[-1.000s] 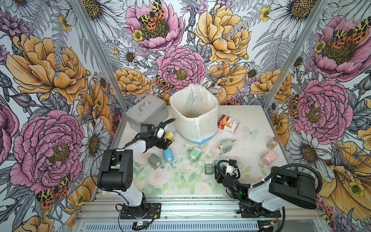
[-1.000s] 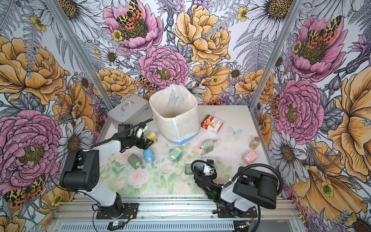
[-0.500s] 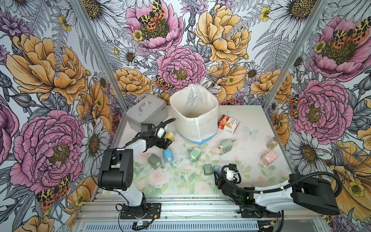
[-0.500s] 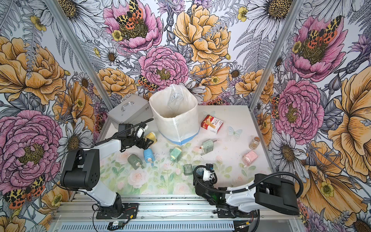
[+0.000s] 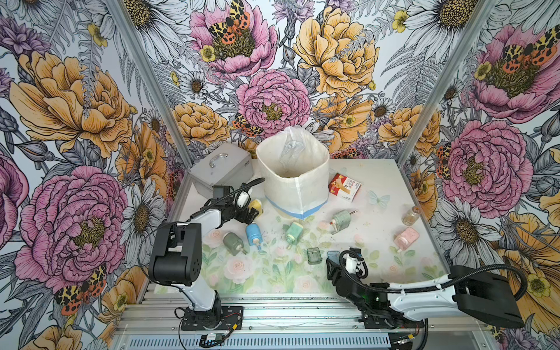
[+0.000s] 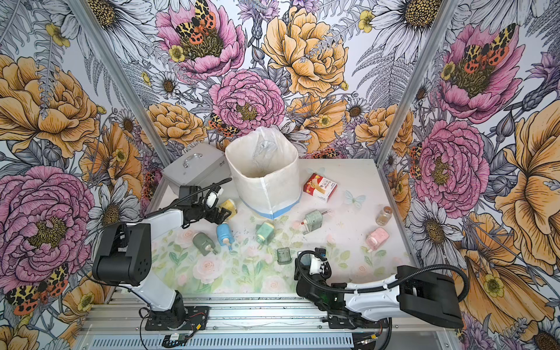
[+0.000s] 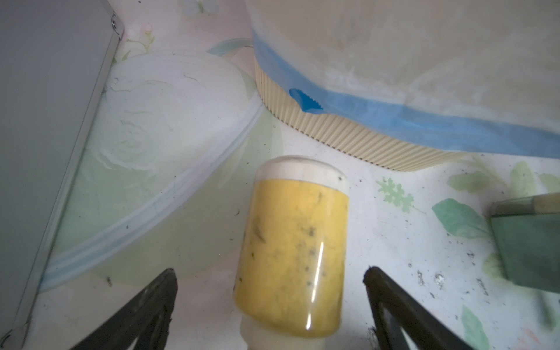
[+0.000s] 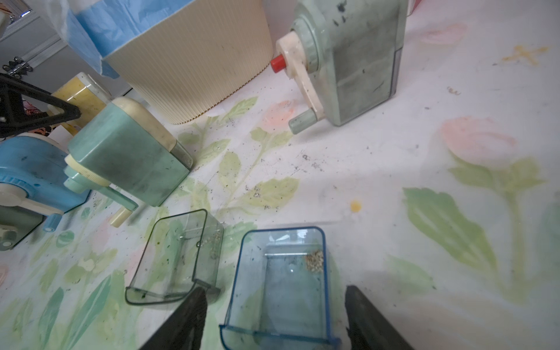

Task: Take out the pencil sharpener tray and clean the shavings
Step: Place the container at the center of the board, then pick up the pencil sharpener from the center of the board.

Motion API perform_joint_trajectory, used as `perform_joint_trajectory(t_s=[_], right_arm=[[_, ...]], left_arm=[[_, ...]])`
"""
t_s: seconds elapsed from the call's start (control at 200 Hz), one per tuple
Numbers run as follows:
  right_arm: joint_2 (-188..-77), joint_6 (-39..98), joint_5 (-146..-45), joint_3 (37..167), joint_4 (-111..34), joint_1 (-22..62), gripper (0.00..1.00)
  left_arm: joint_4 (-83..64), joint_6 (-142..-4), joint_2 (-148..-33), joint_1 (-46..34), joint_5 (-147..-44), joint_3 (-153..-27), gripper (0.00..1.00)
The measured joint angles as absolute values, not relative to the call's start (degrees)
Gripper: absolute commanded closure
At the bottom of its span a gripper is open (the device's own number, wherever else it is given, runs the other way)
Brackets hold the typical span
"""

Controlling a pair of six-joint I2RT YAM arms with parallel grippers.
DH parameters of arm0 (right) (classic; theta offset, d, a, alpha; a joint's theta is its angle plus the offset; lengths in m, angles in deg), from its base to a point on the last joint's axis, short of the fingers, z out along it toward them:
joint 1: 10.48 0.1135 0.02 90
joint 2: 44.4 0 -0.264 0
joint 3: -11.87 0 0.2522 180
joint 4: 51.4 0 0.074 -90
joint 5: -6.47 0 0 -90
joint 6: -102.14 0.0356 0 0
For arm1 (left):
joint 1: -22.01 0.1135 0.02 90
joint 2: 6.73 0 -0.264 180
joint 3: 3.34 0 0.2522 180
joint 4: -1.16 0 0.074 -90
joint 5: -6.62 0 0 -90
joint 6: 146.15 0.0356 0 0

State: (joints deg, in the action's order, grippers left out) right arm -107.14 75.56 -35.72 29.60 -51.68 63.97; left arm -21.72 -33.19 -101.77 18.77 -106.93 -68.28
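A clear blue tray (image 8: pixel 291 272), pulled from a pencil sharpener, is lying open side up on the flowered surface (image 5: pixel 378 242) near its front edge. A small clump of brownish shavings (image 8: pixel 315 261) is sitting in one far corner of it. That suggests the tray is being kept level so the waste does not spill before it reaches the bin.

The right tool (image 8: pixel 275 291) is hovering low over the near end of the tray. Its jaws are standing partly apart, clear of both tray walls and gripping nothing. A green tray (image 8: pixel 178 257) is lying just beside the blue one, also mouth up, as if the two are being parked together in a row.

Dark flecks are peppering the surface around both trays. Beyond them, a teal sharpener (image 8: pixel 127 151), a blue sharpener (image 8: pixel 30 169) and a grey-green sharpener (image 8: pixel 357 60) with a red knob are lying or standing between the trays and the lined waste bin (image 5: pixel 285 194). The bin is standing at the back within both arms' reach, probably to take the shavings.

On the far side, the left tool (image 7: pixel 269 270) is spread wide around a yellow sharpener (image 7: pixel 291 251) without touching it. It looks to be lining up to steady that body next. A grey metal case (image 5: pixel 222 169) is sitting closed behind it.
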Motion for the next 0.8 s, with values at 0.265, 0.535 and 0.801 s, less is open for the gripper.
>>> perform_joint_trajectory(t_s=[0.265,0.535,0.801], right_arm=[[-99.34,75.54,-34.95,29.62,-45.36,63.97,0.25],[-83.58,75.06,-33.01,29.67,-34.15,63.97,0.27],[-70.77,73.07,-30.67,30.37,-22.09,63.97,0.28]], left_arm=[[-22.88,-32.58,-104.29,18.28,-106.71,-70.77,0.05],[-24.39,-31.26,-105.01,17.24,-106.6,-71.97,0.21],[-26.47,-29.76,-105.84,17.26,-106.56,-72.3,0.41]])
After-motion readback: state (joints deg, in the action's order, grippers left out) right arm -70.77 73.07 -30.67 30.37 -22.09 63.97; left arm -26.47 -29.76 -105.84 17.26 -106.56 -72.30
